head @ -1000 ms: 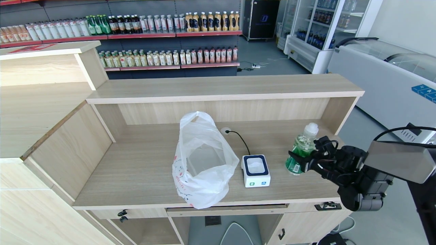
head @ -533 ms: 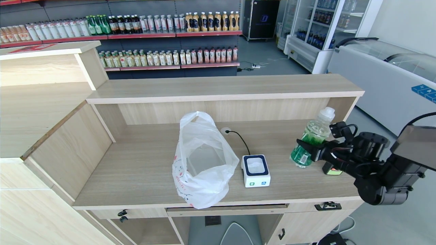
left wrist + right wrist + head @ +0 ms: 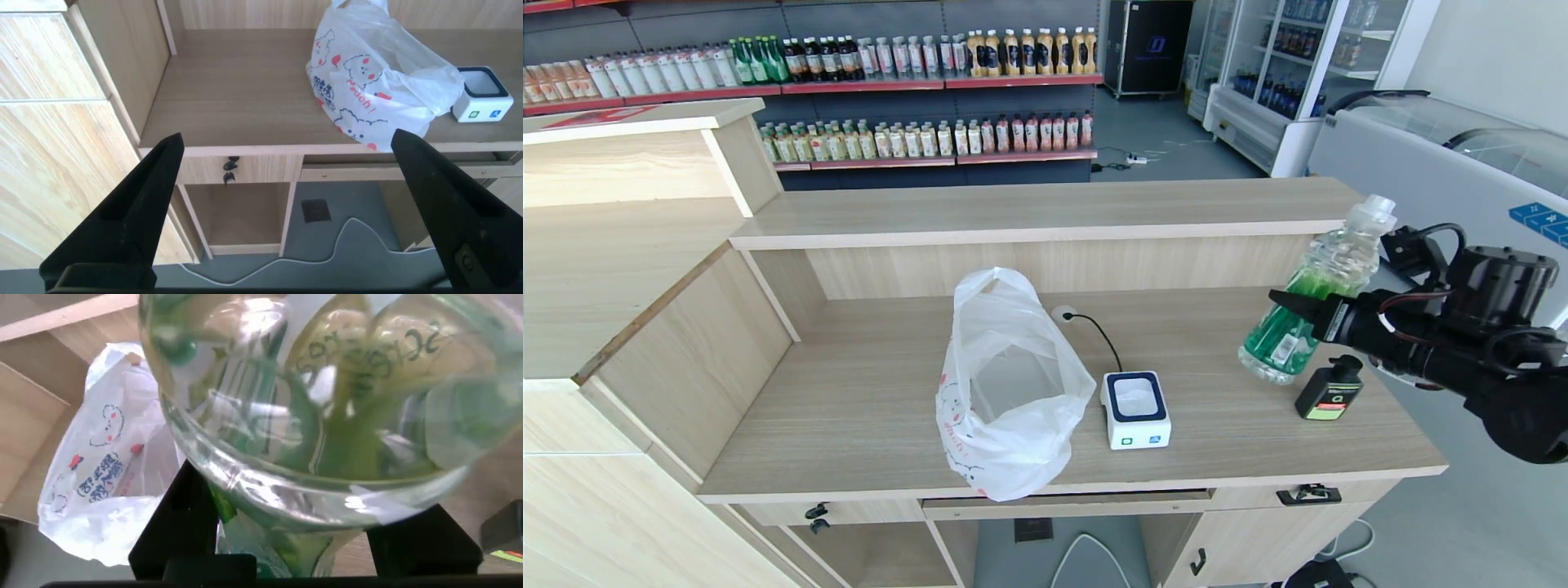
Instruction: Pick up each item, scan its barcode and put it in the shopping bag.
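- The right gripper [image 3: 1303, 314] was closed around the middle of a clear bottle [image 3: 1331, 261] of green liquid, holding it tilted in the air above the right end of the wooden counter [image 3: 849, 392].
- The left gripper [image 3: 286, 139] hung off the counter's front edge, jaws wide apart and empty.
- A small white scanner [image 3: 1137, 408] sat on the counter, just beside an open white shopping bag [image 3: 1009, 384].
- A small black bottle [image 3: 1330, 390] stood on the counter near the lifted one.
- The pick-up looked done, so scanning seemed the step in hand.
- The next move would call for carrying the bottle across to the scanner and turning its barcode toward the scanner's window.
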Available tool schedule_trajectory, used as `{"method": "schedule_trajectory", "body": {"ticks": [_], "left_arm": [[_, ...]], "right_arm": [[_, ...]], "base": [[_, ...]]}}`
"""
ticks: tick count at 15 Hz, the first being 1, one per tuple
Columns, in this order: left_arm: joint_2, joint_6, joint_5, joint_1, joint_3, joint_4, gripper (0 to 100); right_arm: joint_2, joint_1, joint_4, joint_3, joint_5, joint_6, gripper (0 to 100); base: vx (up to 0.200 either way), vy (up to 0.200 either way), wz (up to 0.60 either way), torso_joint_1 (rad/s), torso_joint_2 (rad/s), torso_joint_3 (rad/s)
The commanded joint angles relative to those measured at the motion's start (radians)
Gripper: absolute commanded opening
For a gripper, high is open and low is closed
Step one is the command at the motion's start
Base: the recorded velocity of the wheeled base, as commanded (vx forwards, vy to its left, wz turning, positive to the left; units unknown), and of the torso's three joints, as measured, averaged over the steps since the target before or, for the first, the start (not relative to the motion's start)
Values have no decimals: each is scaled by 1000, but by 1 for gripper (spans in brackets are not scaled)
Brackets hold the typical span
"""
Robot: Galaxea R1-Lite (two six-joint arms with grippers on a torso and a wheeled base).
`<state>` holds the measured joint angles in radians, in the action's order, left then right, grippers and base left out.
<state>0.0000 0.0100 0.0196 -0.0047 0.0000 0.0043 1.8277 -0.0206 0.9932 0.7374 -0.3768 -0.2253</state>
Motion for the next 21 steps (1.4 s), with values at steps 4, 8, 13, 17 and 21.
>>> {"method": "schedule_trajectory", "body": {"ticks": [4,8,13,17,21], "left_arm": [[2,1,0,0,0,0,100],[2,1,0,0,0,0,100],[2,1,0,0,0,0,100],[0,1,0,0,0,0,100],[2,1,0,0,0,0,100]], "right_arm": [[-307,-185,-156,5,-4,-141,0],[-453,-364,-265,23,-2,-212,0],[-584,-495,-386,34,-1,-243,0],[-651,-530,-442,34,-2,-275,0],[-717,-582,-522,34,-4,-324,0]], "base": [[0,0,0,0,0,0],[0,0,0,0,0,0],[0,0,0,0,0,0],[0,0,0,0,0,0],[0,0,0,0,0,0]]}}
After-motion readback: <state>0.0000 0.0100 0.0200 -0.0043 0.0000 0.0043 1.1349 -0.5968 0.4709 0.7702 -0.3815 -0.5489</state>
